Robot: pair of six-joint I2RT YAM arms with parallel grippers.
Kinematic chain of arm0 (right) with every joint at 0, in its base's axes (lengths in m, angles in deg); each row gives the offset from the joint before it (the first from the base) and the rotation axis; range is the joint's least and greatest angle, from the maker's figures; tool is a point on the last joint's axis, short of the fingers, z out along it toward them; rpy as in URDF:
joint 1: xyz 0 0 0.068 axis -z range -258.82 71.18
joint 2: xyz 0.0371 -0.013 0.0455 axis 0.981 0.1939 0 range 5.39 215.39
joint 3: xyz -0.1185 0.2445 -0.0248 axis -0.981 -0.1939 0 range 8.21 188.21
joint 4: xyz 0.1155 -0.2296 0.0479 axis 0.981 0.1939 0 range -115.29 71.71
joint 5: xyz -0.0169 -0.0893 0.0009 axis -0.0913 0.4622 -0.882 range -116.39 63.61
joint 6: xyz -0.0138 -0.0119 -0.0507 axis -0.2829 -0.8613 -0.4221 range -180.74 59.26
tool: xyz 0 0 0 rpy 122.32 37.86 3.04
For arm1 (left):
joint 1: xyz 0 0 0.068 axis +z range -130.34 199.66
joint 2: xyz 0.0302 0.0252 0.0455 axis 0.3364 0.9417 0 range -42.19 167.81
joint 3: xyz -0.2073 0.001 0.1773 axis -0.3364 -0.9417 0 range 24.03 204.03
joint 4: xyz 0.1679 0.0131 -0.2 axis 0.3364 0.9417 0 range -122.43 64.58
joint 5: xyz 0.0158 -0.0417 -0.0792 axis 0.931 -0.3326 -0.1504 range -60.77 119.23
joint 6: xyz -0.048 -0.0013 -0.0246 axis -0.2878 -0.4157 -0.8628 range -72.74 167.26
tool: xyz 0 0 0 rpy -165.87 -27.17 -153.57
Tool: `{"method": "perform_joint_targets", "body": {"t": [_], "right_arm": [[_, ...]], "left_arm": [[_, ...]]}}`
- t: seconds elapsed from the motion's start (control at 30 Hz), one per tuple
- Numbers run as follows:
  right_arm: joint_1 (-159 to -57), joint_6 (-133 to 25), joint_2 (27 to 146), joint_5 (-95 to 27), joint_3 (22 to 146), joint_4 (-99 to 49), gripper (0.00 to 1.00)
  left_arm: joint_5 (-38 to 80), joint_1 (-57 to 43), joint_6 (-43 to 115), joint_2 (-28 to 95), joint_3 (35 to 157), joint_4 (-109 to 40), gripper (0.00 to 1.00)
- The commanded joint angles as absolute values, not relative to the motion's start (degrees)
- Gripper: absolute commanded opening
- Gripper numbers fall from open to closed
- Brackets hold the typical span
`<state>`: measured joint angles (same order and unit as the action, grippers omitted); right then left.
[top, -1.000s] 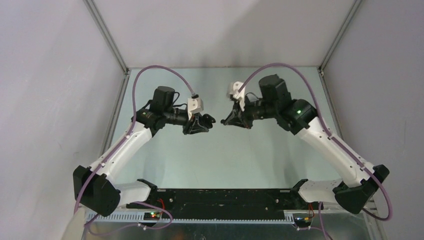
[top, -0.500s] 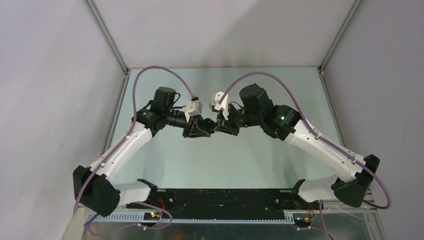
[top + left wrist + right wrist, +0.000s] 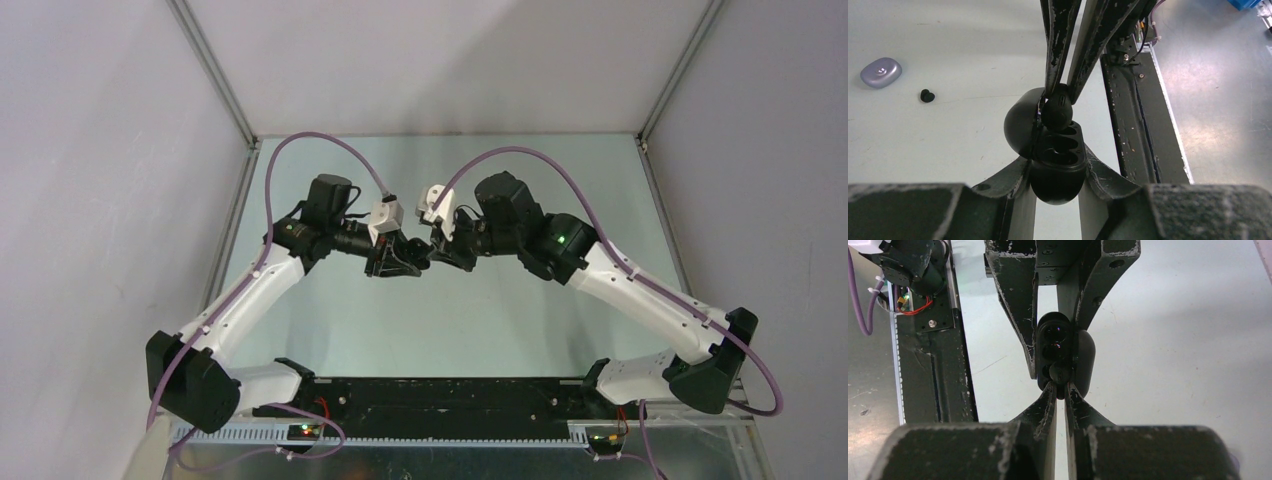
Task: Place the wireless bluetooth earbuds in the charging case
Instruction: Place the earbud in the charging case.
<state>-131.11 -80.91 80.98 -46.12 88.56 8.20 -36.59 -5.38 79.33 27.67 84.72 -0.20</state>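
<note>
Left wrist: black earbud (image 3: 1058, 109) between right pincer (image 3: 1060, 92) tips, touching case (image 3: 1058, 167).

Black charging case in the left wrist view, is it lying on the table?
No, the left fingers clamp the black charging case up off the table, lid open.

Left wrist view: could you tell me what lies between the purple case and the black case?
One loose black earbud on the table, shown in the left wrist view.
</note>
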Motion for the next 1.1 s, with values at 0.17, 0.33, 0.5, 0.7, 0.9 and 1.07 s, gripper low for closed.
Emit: {"method": "perform_joint_targets", "body": {"t": [0.17, 0.33, 0.5, 0.7, 0.9, 1.07], "right_arm": [[-131.62, -80.43, 80.06, -45.87, 87.85, 5.84, 0.1], [-131.98, -80.32, 79.82, -46.6, 87.86, 6.4, 0.1], [-132.1, -80.36, 80.11, -46.74, 87.28, 6.11, 0.1], [-132.27, -80.41, 80.58, -46.85, 87.25, 6.26, 0.1], [-132.49, -80.54, 80.59, -47.16, 87.25, 6.64, 0.1], [-132.6, -80.91, 80.65, -47.29, 87.04, 7.1, 0.1]], "left_arm": [[-38.45, -5.84, 80.42, 27.29, 86.87, -0.58, 0.0], [-37.56, -5.85, 80.42, 27.33, 86.62, -0.86, 0.0], [-37.5, -5.85, 80.44, 27.14, 86.62, -0.96, 0.0], [-37.15, -5.85, 80.54, 27.02, 86.53, -0.97, 0.0], [-36.96, -5.83, 80.77, 26.91, 86.48, -1.0, 0.0], [-36.52, -5.75, 80.83, 26.75, 86.43, -1.03, 0.0]]}}
